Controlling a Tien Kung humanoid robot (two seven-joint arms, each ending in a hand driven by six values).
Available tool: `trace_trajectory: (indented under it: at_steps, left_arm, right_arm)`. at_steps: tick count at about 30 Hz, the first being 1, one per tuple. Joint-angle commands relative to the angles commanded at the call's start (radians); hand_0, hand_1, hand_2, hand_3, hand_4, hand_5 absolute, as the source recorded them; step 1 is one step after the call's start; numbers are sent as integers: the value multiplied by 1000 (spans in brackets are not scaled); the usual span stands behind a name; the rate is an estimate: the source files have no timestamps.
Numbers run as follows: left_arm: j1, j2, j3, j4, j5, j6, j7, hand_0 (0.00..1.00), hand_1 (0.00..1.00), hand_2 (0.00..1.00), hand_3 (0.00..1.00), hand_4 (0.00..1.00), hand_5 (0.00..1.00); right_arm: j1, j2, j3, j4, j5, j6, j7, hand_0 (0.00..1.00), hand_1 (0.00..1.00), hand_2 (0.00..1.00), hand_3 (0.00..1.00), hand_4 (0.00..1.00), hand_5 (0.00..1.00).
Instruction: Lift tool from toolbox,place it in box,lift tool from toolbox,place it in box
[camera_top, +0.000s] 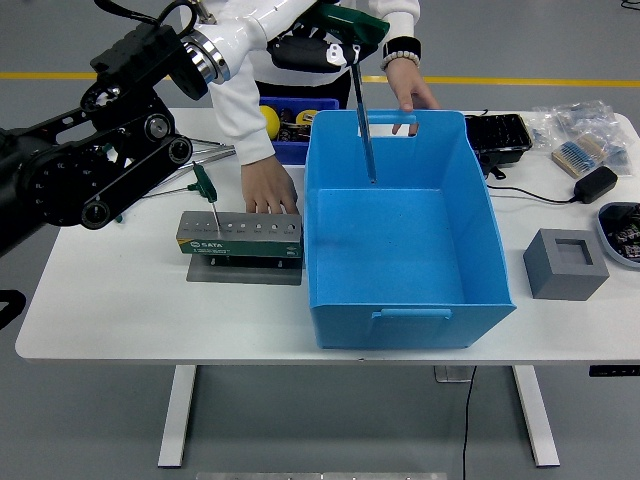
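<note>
Head view: a white bench (120, 300) seen from above, a person standing at its far edge.
Left arm: reaches from the left edge toward the far middle, black links ending in a white forearm.
Left hand (318, 42): fingers closed round the green handle of a T-handle tool (362, 110), held high above the far edge.
Tool: shaft hangs nearly straight down, its tip over the far end of the box (400, 230), inside the rim line; whether it touches the floor of the box cannot be told.
Box: blue, open-topped, at the middle of the bench, reaching almost to the near edge.
Toolbox (240, 238): grey block with a row of holes, left of the box, on a dark plate; one green-handled tool (206, 192) stands in its left end.
Person's hands: one hand (268, 188) flat on the bench just behind the toolbox; the other hand (411, 95) at the box's far rim by the handle slot.
Loose tools (205, 152): more green-handled keys lie toward the far left corner.
Right side: grey block (565, 263) near the right edge, black adapter (596, 183) behind it.
</note>
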Motion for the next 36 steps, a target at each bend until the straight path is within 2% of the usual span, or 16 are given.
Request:
trace_trajectory:
  at_steps: [7,10,18,19,22,30,32,36]
  left_arm:
    - [-21,-53,156,26,-22,-19,20,205,45,89,76,712,694]
    - [-27,-75,190,24,-29,-21,23,205,45,89,76,712,694]
    - [-21,-145,206,50,-57,-31,35,214,53,99,89,719,689]
    - [-20,-152,211,58,-67,-34,38,225,66,118,123,720,680]
    - [-18,-181,232,107,-124,-38,45,225,66,118,123,720,680]
    - [-24,-244,239,203,-165,-43,51,230,70,126,142,734,691]
    - [-28,-255,235,218,-167,-44,53,230,70,128,148,740,690]
    - [-41,-257,249,236,-170,-44,53,230,70,128,148,740,690]
  right_arm:
    - [4,-2,-5,0,-3,0,0,717,715,766,588,821,695]
    - [6,-4,-5,0,-3,0,1,717,715,766,588,821,695]
    - [7,-7,-4,0,-4,-3,3,717,716,766,588,820,695]
    - [8,-8,-5,0,-3,-3,3,717,714,761,588,820,695]
    - [8,-9,-7,-1,-4,-5,3,717,714,761,588,820,695]
    - [11,-12,-3,1,-15,-7,0,717,713,761,587,821,694]
    - [11,-12,-2,1,-18,-8,0,717,713,761,587,821,694]
    - [11,-14,1,1,-25,-9,-1,717,713,761,587,821,694]
